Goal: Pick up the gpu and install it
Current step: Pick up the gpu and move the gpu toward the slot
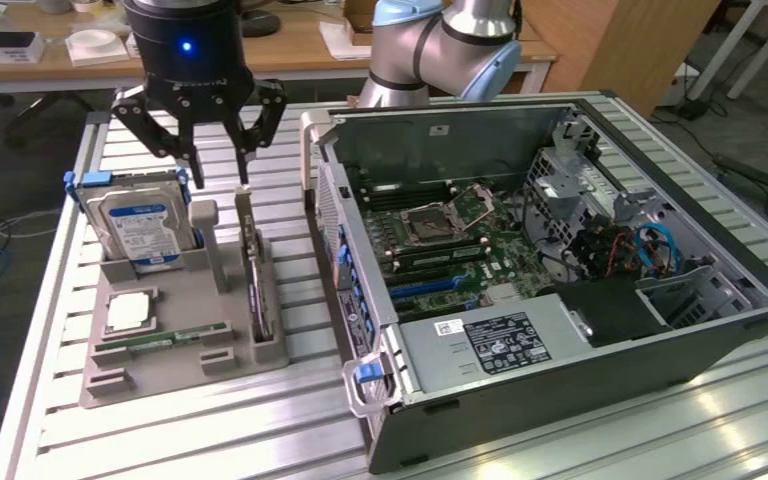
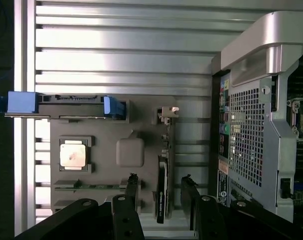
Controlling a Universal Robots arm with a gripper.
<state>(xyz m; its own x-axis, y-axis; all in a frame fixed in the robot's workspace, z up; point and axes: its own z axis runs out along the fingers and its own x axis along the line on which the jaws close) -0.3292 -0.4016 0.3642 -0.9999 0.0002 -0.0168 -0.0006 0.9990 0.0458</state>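
The gpu [image 1: 256, 275] stands on its long edge in a slot of the grey holder tray [image 1: 177, 375], its silver bracket at the far end. My gripper [image 1: 213, 182] hangs part open well above the card's middle, fingers spread. In the wrist view the gpu [image 2: 163, 175] shows edge-on as a thin dark strip with its bracket [image 2: 167, 112] beyond it. My gripper [image 2: 161, 192] straddles the card from above, one fingertip on each side, and nothing is held. The open computer case [image 1: 544, 250] lies on the exterior view's right with its motherboard [image 1: 458, 240] exposed.
The same tray holds a blue-labelled hard drive [image 1: 141, 225] standing upright, a CPU [image 1: 131, 312] and a green RAM stick [image 1: 157, 342]. The case's rear panel [image 2: 249, 135] stands close beside the tray. Everything rests on a slatted aluminium table [image 1: 157, 440]; desks stand behind.
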